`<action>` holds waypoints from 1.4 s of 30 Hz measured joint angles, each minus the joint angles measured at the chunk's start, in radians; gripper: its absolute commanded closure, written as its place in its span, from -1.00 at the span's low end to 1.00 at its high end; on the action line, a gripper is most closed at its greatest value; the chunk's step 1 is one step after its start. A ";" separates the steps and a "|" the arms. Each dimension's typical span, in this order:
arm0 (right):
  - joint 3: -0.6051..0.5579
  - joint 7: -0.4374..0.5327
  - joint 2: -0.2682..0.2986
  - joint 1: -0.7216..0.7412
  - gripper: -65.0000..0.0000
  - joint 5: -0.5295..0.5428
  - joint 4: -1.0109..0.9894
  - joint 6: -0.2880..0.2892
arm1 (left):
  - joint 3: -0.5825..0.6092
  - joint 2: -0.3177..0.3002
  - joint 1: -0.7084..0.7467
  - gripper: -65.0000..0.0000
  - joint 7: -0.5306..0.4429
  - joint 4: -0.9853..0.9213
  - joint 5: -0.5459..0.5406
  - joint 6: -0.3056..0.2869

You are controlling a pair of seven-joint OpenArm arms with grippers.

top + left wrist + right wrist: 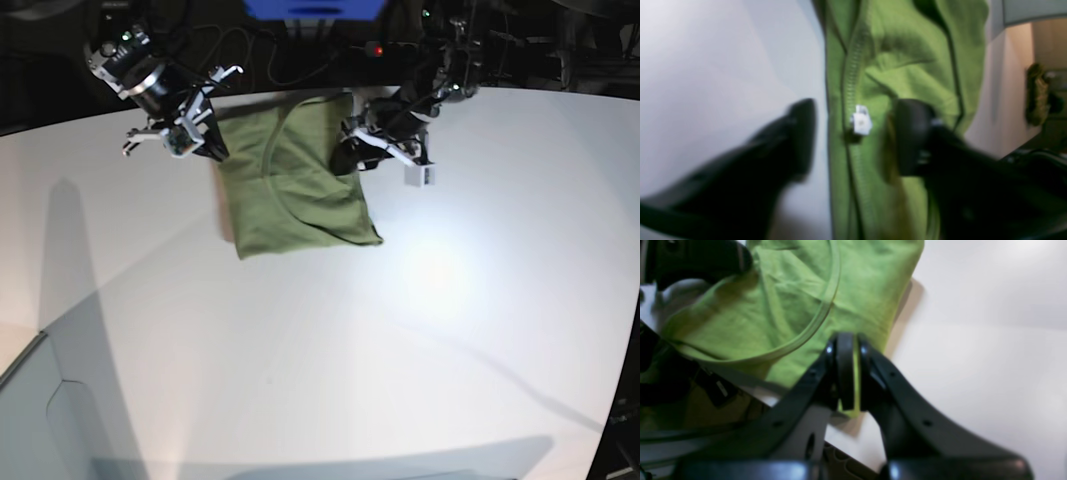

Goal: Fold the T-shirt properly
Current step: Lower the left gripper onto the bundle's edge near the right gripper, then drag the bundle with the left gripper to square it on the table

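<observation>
Two layers of the light, limp T-shirt (295, 185) sag; right gripper (850, 373) is shut empty above its edge, left gripper (853, 136) apparently straddles, jaws apart, the tagged collar (853, 83).

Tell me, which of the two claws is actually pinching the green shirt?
Neither: green T-shirt fabric shows beyond the right gripper's closed, empty jaws. The left gripper straddles the cloth, jaws apart.

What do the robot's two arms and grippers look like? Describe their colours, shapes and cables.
Both grippers, left and right, have matte black curved fingers with flat dark pads. In the base view the arms look black and metallic, with white brackets near the wrists and dark cables behind.
</observation>
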 measured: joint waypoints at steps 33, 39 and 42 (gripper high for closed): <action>0.280 0.002 -0.080 -0.007 1.00 0.003 0.002 -0.001 | 0.734 -0.276 -0.812 1.00 0.217 -0.278 0.017 0.005; 0.362 0.003 -0.108 -0.007 1.00 0.004 0.002 0.000 | 1.018 -0.260 -1.025 1.00 0.212 -0.335 0.040 0.001; 0.386 0.003 -0.116 -0.006 1.00 0.006 0.003 0.000 | 1.128 -0.222 -1.082 1.00 0.217 -0.351 0.173 -0.061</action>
